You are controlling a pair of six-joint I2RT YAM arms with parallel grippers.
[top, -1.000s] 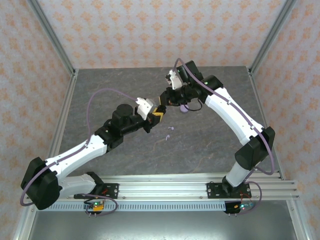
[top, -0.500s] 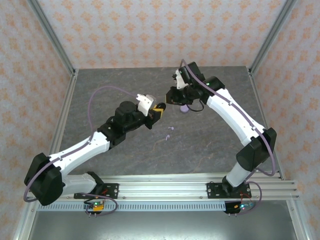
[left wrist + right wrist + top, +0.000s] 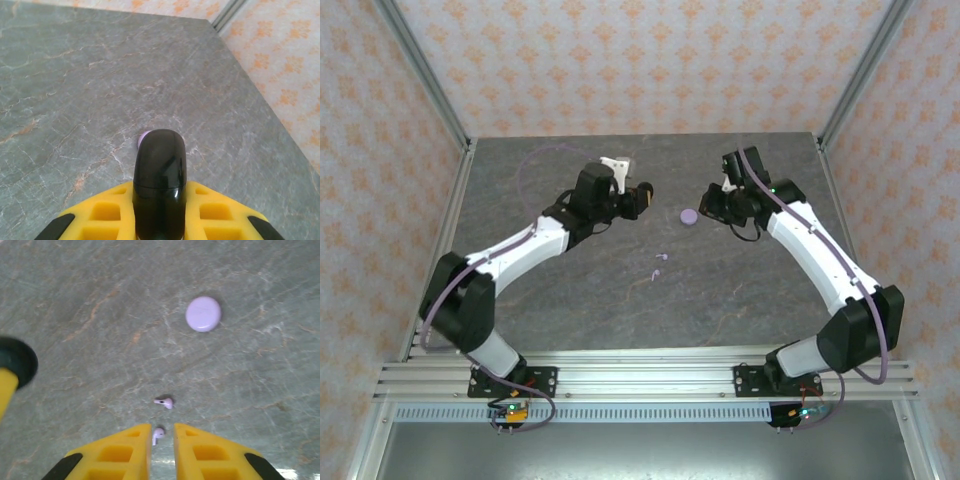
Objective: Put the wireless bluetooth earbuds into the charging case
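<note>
Left tool (image 3: 638,198) is clamped on a black case (image 3: 646,195), held up off the worktop (image 3: 570,290) toward the far middle. In the left wrist view the yellow fingers (image 3: 100,215) press both sides of the black case (image 3: 160,165), which sticks out past the tips, glossy and rounded. A sliver of the lilac case (image 3: 143,140) peeks out just behind it on the worktop (image 3: 75,90). Right tool (image 3: 712,208) hangs just right of the lilac case (image 3: 689,215), not touching it. In the right wrist view the right tool (image 3: 162,430) has its fingers (image 3: 120,450) parted by a narrow gap, with nothing gripped between them. The lilac case (image 3: 203,313) lies flat and closed, a round disc on the worktop (image 3: 100,300). One lilac earbud (image 3: 660,257) and a second lilac earbud (image 3: 655,273) lie loose on the worktop, close together, toward the arm bases from the lilac case and well apart from both tools. From the right wrist, the lilac earbud (image 3: 164,402) sits beyond the fingertips, and the second lilac earbud (image 3: 158,434) shows through the finger gap, lying on the surface below. The black case (image 3: 16,362) shows at the left edge of that view, end-on. Neither lilac earbud is in a case.
</note>
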